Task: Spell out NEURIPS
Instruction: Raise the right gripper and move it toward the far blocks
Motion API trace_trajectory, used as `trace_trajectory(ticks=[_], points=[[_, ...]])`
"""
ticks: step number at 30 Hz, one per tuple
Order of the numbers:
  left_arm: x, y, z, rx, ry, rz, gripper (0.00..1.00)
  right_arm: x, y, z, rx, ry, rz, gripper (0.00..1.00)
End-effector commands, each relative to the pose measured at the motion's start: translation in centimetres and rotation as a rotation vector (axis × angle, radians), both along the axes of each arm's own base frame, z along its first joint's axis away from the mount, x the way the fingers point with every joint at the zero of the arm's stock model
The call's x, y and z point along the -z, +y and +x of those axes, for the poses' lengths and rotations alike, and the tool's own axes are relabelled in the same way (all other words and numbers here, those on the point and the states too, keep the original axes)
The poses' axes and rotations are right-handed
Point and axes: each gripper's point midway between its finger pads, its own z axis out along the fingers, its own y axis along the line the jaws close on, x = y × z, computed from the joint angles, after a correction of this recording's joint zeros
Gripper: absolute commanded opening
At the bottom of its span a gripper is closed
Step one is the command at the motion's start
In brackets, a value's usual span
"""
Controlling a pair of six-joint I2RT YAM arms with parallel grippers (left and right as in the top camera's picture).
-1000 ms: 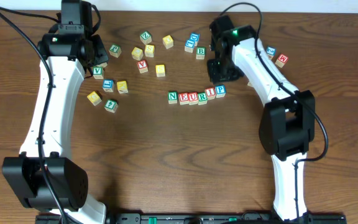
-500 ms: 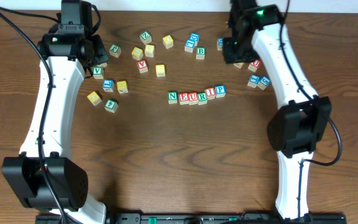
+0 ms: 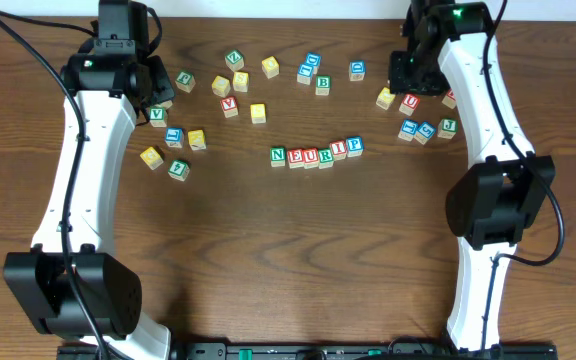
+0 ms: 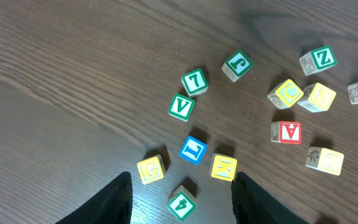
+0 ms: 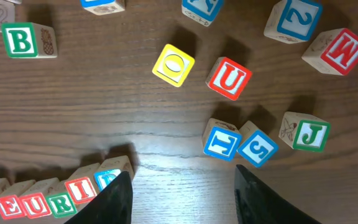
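The blocks N, E, U, R, I, P stand in a row (image 3: 315, 155) at mid table; the row's right end shows in the right wrist view (image 5: 73, 190). A blue S block (image 3: 425, 131) lies right of the row, next to a blue I block (image 5: 222, 140), and it shows in the right wrist view (image 5: 258, 148). My right gripper (image 3: 408, 72) is open and empty, raised over the table between the row and the S block (image 5: 182, 186). My left gripper (image 3: 153, 92) is open and empty, high above the left cluster (image 4: 180, 186).
By the S block lie a red U (image 5: 229, 78), a yellow block (image 5: 173, 65), a green J (image 5: 309, 132), a red W (image 5: 336, 52) and a green B (image 5: 23, 40). The left cluster holds a green V (image 4: 181, 106), a blue block (image 4: 193, 149), a yellow G (image 4: 150, 168) and a green 4 (image 4: 182, 202).
My right arm has swung away from the row's right end, up and to the right, over the right-hand blocks. The left arm and the row have not moved.
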Motion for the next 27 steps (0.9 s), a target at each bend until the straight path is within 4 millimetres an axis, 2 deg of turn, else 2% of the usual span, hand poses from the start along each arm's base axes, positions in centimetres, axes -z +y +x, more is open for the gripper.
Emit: trace_trajectory(ticks=[1,10,17,22,27], points=[[-1.3,0.3,-0.1,-0.011,-0.031,0.008,0.5,-0.7,0.6,0.4,-0.016,-0.025,0.018,0.47],[-1.4,0.2,0.1,-0.011,-0.042,0.008,0.51,-0.7,0.7,0.4,-0.017,-0.025,0.019,0.49],[-1.5,0.2,0.2,-0.011,-0.049,0.008,0.5,-0.8,1.9,0.4,-0.04,-0.03,0.052,0.49],[-1.5,0.2,0.2,-0.01,-0.049,0.007,0.51,-1.0,4.2,0.6,-0.084,-0.054,0.057,0.52],[-1.4,-0.4,0.3,0.009,-0.048,-0.02,0.5,-1.5,7.9,1.0,-0.156,-0.111,0.069,0.56]])
